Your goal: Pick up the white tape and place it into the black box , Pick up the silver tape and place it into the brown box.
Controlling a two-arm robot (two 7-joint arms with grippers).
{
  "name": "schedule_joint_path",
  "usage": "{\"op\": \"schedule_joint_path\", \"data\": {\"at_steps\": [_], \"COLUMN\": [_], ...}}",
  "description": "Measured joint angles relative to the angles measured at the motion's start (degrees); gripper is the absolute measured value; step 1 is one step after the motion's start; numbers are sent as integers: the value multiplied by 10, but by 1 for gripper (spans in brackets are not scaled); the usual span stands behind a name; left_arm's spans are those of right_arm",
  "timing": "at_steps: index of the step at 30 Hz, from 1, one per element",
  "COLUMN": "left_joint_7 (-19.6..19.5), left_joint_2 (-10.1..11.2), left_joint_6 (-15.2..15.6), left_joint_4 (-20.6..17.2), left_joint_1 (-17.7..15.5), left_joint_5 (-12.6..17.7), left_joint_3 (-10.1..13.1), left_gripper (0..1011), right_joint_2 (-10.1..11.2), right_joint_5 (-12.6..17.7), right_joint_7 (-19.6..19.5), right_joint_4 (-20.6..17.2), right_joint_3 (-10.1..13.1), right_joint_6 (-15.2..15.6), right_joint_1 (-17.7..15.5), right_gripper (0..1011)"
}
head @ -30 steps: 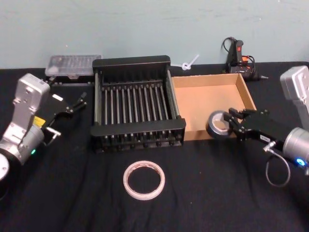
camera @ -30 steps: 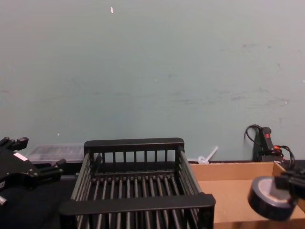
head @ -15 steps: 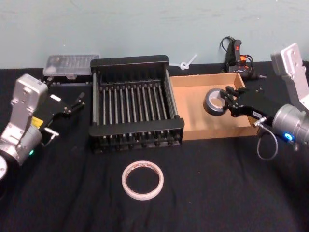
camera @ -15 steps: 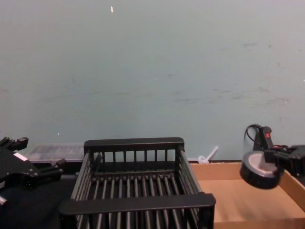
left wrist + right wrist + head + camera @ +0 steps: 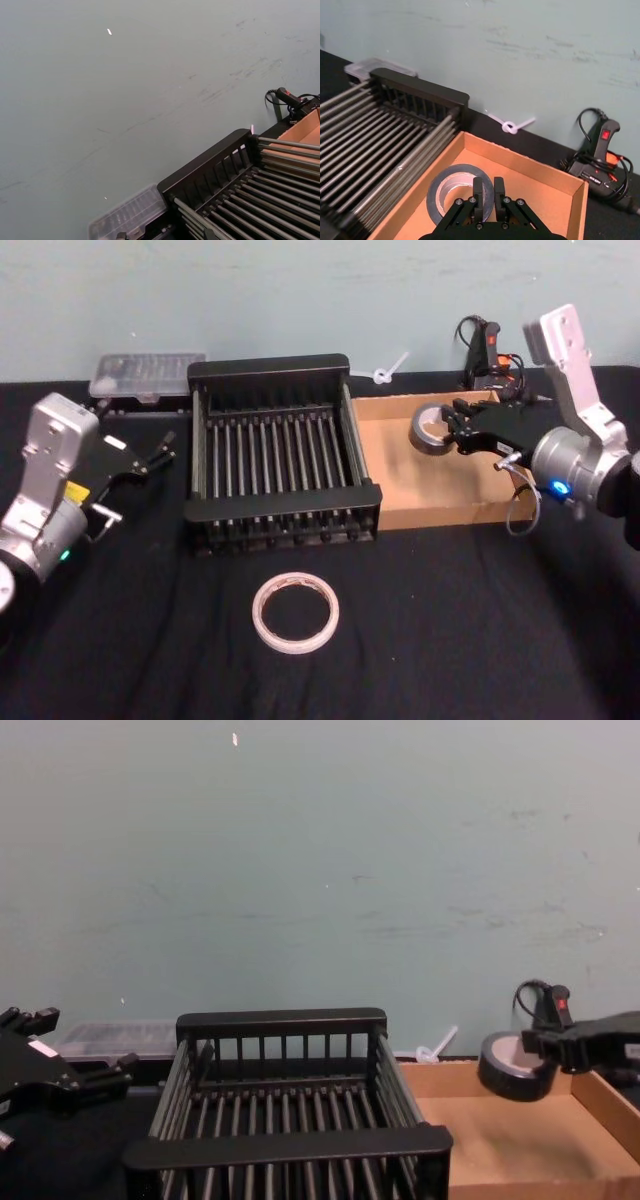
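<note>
The silver tape (image 5: 428, 430) hangs above the back left part of the brown box (image 5: 440, 495), with my right gripper (image 5: 452, 426) shut on its rim. In the right wrist view the fingers pinch the silver tape (image 5: 457, 192) over the brown box (image 5: 542, 192). The chest view shows the silver tape (image 5: 508, 1070) held by the right gripper (image 5: 535, 1046) clear of the brown box (image 5: 510, 1145). On the black cloth in front of the black box (image 5: 270, 367) lies the white tape (image 5: 296, 613), flat. My left gripper (image 5: 165, 448) is parked open left of the black box.
A clear plastic case (image 5: 150, 373) sits behind the black box at the left. A glue gun (image 5: 487, 350) with cables and a white zip tie (image 5: 392, 368) lie behind the brown box. A green wall closes the back.
My right gripper carried the silver tape from the brown box's front edge back, over the box's rear left. The left arm and the white tape stayed put.
</note>
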Motion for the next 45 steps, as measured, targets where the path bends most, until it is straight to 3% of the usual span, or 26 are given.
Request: {"op": "schedule_joint_path", "data": {"at_steps": [12,20,29,45], "left_joint_7": [0,0,0,0], "left_joint_2": [0,0,0,0], "left_joint_6": [0,0,0,0], "left_joint_4": [0,0,0,0], "left_joint_1": [0,0,0,0], "left_joint_5": [0,0,0,0], "left_joint_3": [0,0,0,0], "left_gripper": [1001,1001,1002,1001], "right_joint_2": [-50,-59,-58,-57], "right_joint_5": [-28,-45,-44,-41], "right_joint_7": [-17,-17,-17,-16], "right_joint_4": [106,128,127,125], "right_joint_3": [-4,-6,-6,-5], "right_joint_6": [10,12,12,11], "right_joint_1": [53,62,61,61], "right_gripper": [133,134,135,600]}}
